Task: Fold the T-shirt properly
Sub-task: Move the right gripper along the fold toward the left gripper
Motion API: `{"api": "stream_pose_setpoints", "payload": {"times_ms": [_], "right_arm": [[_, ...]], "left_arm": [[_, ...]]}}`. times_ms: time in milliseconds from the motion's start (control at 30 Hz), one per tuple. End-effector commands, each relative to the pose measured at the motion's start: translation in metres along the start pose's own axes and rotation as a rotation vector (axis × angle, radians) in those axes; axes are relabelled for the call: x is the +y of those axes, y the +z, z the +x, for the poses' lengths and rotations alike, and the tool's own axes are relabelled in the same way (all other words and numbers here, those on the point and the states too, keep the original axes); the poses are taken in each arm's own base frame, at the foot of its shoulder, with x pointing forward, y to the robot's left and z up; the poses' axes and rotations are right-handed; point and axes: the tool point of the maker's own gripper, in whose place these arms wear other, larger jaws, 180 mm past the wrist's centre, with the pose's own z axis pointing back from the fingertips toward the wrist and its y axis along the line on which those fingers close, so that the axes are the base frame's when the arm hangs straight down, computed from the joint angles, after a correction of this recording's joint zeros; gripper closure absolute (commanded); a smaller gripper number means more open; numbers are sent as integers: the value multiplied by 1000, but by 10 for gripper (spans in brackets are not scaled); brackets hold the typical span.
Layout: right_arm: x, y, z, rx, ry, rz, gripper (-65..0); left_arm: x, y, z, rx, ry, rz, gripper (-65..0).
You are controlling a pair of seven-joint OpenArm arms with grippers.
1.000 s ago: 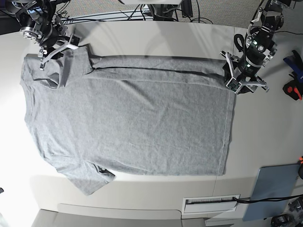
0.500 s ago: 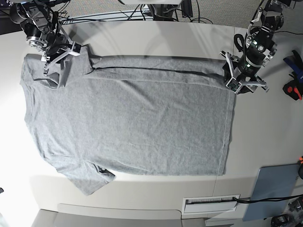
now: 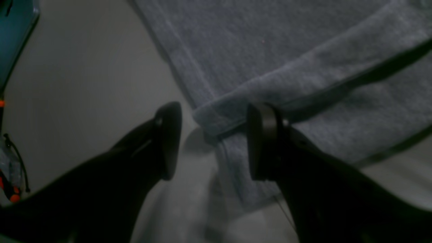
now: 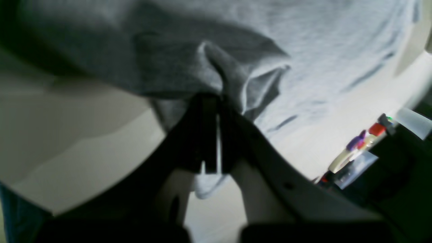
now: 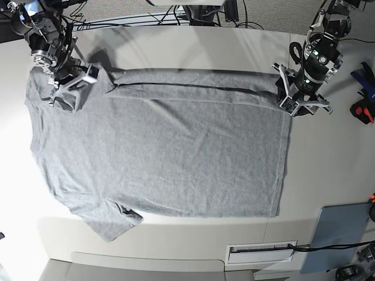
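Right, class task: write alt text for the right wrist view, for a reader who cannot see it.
The right gripper, its dark jaws shut, pinches a bunched fold of the grey T-shirt, which spreads away across a pale table. A blurred cluster of colourful items sits at the right edge, too unclear to identify.

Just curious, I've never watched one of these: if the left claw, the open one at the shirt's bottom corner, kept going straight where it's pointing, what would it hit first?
Probably the folded corner of the T-shirt, which lies between the open fingers of the left claw, then the table beneath; depth is unclear.
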Motion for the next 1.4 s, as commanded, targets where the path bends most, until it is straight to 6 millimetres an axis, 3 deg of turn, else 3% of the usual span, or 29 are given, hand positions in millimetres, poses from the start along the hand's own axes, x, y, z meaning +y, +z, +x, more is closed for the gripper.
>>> {"api": "stream_pose_setpoints", "payload": {"times_ms": [0,133,300,600,867,1033,1200,1367], "right_arm": [[-25,3,-2,4,-12,-78,0],[-59,4,6,-22,-66,-183,0],[-89,0,26,-74,-175,-260,0],[-112,-36,20,-60,-299,-277,0],[-145,-33,41,-137,-349,-345,0],[-144,-35,51,-168,-377,-332,0],[-140,-35,59,-214,-419,-299,-228],[-142,-34,60,-224,-425,-310,-250]], "left_arm": [[10,3,9,-32,-9,26,-316],[10,3,9,-31,-9,25,-316],[2,1,11,-32,19,18,-316],[-4,-1,14,-42,39,14,-316],[-3,-1,13,-39,37,15,-316],[-4,-1,11,-25,37,15,-316],[-4,-1,11,-25,37,15,-316],[-4,-1,11,-25,37,15,-316]]}}
